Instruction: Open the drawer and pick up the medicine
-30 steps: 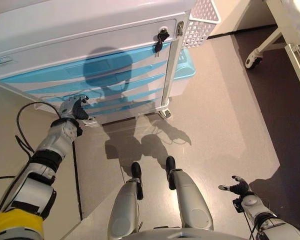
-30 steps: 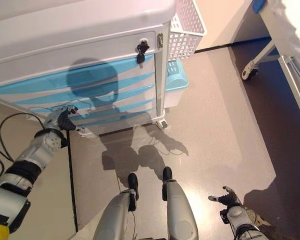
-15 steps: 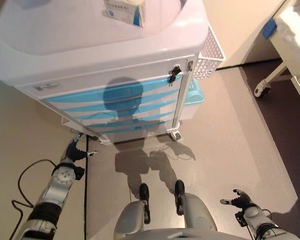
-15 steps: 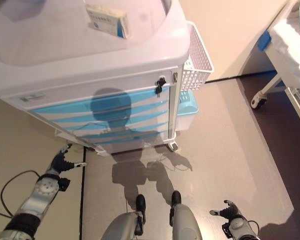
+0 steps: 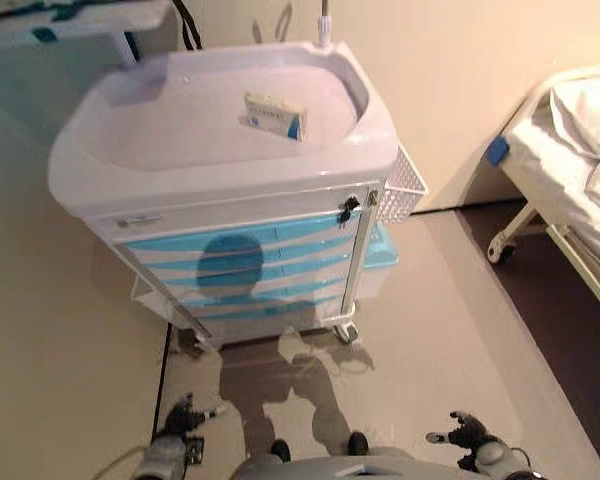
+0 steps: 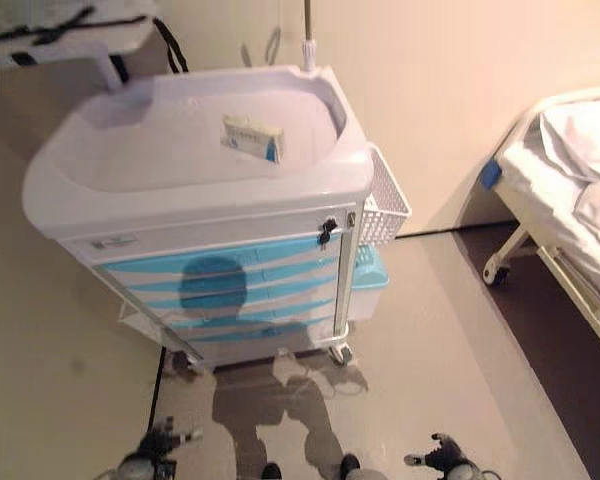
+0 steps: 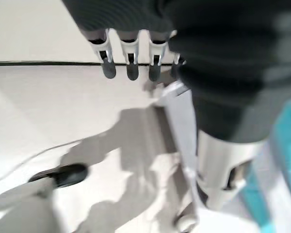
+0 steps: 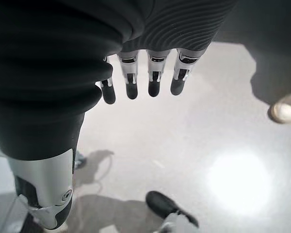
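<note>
Drawers (image 5: 255, 275), light blue fronts stacked on the face of a white cart (image 5: 220, 190), all look pushed in, none pulled out; they sit well ahead of both hands, up and away across the floor (image 5: 430, 330). Cart has a rimmed tray top (image 6: 100, 170) and a medicine box (image 5: 274, 115), white with a blue end, lies flat on it, far beyond either hand and nearer the right-hand side of the tray. A key (image 5: 349, 208) hangs from the lock at the cart's upper right corner, above the blue fronts. White mesh basket (image 5: 404, 188) is hooked on the cart's right side, with a light blue bin (image 5: 378, 252) below it. Bed (image 5: 570, 160) with white bedding stands far off to the right, past the right hand, caster (image 5: 496, 252) at its near leg. Left hand (image 5: 180, 418) is well above the floor, well short of the cart's lower left corner, touching nothing; its wrist view shows the fingers (image 7: 131, 60) straight and relaxed, empty, with the cart's leg and caster (image 7: 186, 223) past them. Right hand (image 5: 465, 432) hangs low on the right, well apart from the cart, fingers (image 8: 153, 77) straight and spread over bare floor, holding nothing.
</note>
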Motion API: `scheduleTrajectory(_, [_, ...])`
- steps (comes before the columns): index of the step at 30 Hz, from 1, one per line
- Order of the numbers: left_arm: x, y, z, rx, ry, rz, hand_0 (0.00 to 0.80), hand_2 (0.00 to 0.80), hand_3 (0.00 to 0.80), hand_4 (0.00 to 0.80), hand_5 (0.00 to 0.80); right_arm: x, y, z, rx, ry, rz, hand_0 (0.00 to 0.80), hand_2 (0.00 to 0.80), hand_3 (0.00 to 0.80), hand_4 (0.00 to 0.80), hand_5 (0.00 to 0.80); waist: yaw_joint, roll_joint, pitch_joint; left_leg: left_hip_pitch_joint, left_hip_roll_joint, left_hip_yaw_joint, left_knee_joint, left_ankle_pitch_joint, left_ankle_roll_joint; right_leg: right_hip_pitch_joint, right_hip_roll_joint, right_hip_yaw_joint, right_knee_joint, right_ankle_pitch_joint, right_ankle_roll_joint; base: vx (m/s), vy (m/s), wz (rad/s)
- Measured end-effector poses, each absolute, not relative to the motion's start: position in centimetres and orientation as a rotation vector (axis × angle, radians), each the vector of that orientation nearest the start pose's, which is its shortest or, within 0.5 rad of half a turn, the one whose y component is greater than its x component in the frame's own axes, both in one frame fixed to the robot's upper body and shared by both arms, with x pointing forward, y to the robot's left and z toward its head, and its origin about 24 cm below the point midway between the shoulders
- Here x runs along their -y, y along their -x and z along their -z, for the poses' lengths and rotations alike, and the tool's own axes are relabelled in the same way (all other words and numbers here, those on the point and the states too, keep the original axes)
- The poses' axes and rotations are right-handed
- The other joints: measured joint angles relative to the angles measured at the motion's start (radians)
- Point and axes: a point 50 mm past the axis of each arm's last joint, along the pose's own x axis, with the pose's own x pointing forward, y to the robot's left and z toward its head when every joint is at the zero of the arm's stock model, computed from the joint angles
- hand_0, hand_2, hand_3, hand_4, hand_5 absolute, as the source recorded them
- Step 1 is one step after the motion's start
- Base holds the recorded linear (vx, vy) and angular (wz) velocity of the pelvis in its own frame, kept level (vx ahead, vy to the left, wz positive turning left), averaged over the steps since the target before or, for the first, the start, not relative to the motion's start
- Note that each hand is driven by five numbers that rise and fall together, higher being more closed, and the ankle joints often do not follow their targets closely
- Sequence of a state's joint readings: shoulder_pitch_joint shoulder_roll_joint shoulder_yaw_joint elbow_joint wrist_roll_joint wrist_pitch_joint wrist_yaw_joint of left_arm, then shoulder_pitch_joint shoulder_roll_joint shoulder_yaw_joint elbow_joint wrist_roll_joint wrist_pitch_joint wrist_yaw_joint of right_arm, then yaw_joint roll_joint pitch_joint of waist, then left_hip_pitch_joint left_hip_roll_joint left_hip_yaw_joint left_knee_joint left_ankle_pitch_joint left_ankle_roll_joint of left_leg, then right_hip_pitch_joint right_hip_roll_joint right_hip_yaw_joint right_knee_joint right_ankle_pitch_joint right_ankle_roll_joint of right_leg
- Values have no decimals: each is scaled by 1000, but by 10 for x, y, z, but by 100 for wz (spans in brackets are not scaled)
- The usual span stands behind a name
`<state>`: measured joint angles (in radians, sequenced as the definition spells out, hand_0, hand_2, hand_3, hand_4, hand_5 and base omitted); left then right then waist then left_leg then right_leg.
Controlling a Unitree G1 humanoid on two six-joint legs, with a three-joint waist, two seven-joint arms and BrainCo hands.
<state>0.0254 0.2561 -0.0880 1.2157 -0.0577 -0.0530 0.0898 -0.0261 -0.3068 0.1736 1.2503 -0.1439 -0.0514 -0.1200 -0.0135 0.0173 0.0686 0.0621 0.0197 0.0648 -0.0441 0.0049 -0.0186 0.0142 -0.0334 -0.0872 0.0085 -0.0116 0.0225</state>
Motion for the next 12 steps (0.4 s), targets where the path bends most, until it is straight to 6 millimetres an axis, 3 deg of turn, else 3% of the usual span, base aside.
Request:
scheduleTrajectory(5, [-239, -45, 168, -1339, -365, -76, 0, 0, 0, 0, 0, 251, -90, 157, -1193, 522, 37, 0, 0, 0, 0, 0, 8, -17, -36, 19, -1, -15, -12, 6, -2, 29, 4, -11, -28, 4, -2, 37, -22, 14])
scheduleTrajectory(8, [-241, -35, 169, -1372, -392, -54, 0, 0, 0, 0, 0, 249, -88, 158, -1198, 515, 36, 0, 0, 0, 0, 0, 6, -15, -37, 31, 1, -17, -17, 4, -3, 48, 4, -12, -32, 4, -2, 28, -29, 1])
scheduleTrajectory(12, [-241, -36, 168, -1374, -409, -40, 0, 0, 0, 0, 0, 243, -70, 163, -1263, 469, 22, 0, 0, 0, 0, 0, 6, -19, -53, 31, 6, -24, -19, 3, -6, 52, 9, -19, -39, 6, -4, 2, -12, 2])
